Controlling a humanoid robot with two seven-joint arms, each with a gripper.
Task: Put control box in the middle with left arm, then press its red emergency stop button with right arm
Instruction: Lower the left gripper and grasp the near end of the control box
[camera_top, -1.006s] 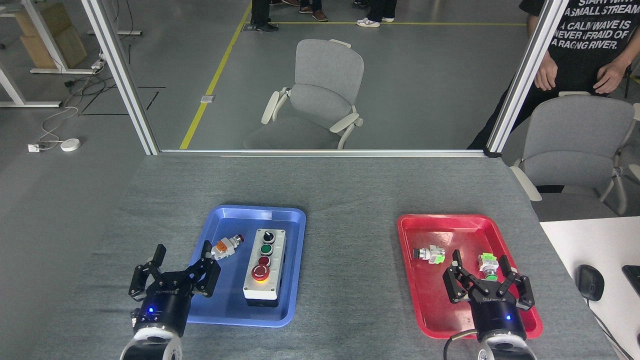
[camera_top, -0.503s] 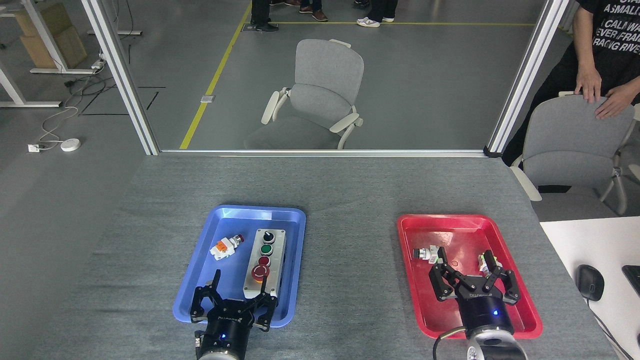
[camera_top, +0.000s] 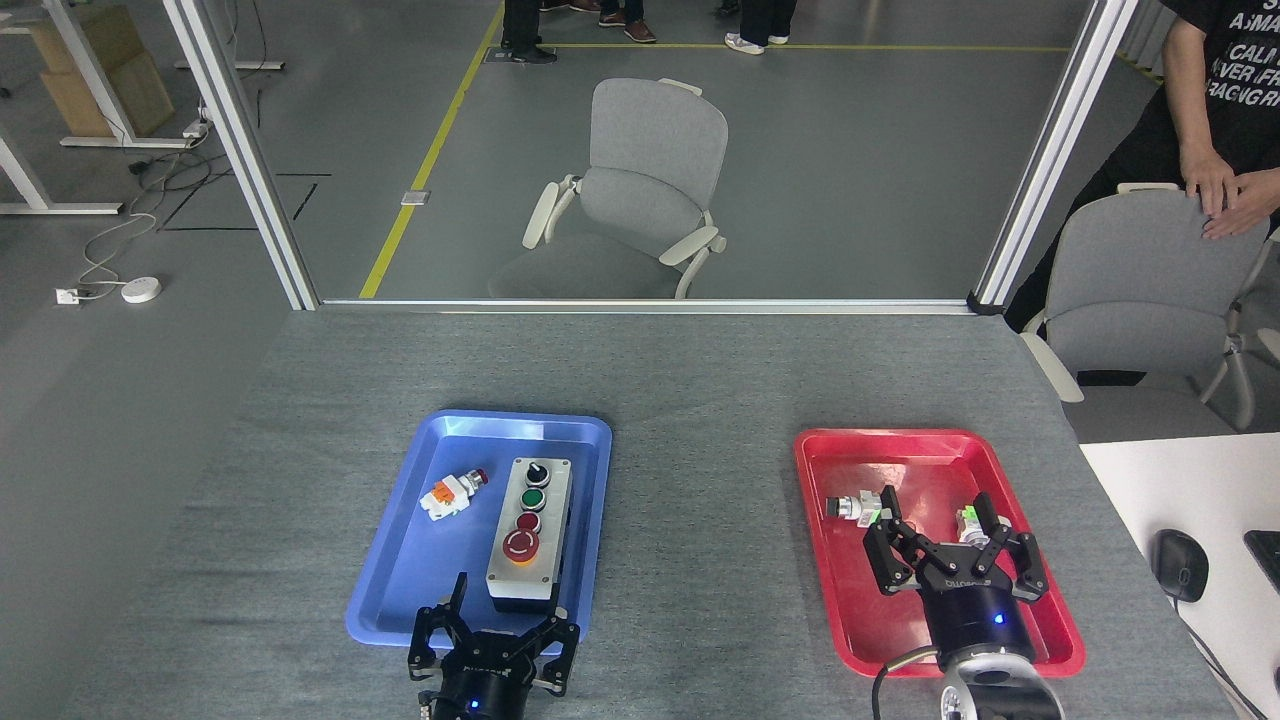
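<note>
The left gripper (camera_top: 494, 640) hangs with its claws spread wide at the near edge of the blue tray (camera_top: 400, 590), and the control box (camera_top: 528, 534) lies in that tray just beyond it and slightly to its right, untouched, the red emergency stop button (camera_top: 521, 545) at the box's nearer end. The right gripper (camera_top: 955, 552), claws also spread and holding nothing, hovers over the red tray (camera_top: 830, 560), with 2 small switch parts (camera_top: 858, 508) just beyond its fingertips and the bare grey table (camera_top: 700, 500) between the 2 trays off to its left.
</note>
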